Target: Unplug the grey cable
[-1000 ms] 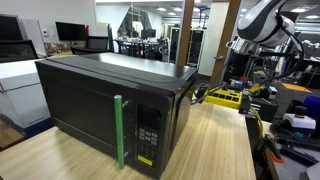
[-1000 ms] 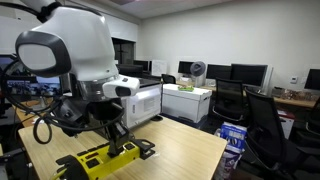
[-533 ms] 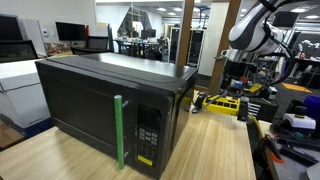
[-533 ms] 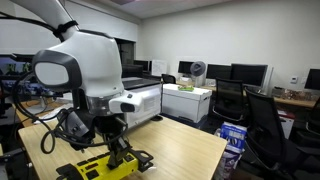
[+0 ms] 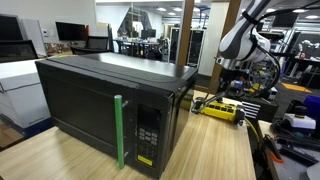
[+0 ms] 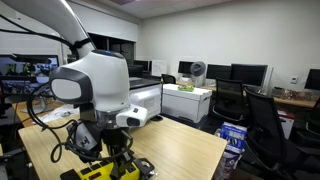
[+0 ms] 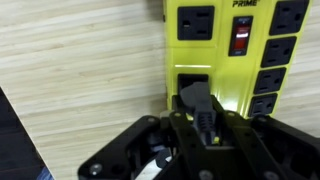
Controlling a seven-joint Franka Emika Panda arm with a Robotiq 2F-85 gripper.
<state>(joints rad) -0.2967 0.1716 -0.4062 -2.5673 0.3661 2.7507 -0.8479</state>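
Observation:
A yellow power strip lies on the wooden table; it also shows in both exterior views. A grey plug sits in one of its sockets at the strip's left column. My gripper is directly over the strip, and its black fingers close in on both sides of the plug. In both exterior views the gripper is low over the strip. The grey cable behind the plug is hidden by the gripper.
A large black microwave with a green handle fills the table beside the strip. The strip has a red switch and several free sockets. The table's edge is near the strip; desks and chairs stand beyond.
The arm has lowered the plug and the power strip together toward the table; the gripper still sits around the grey plug.

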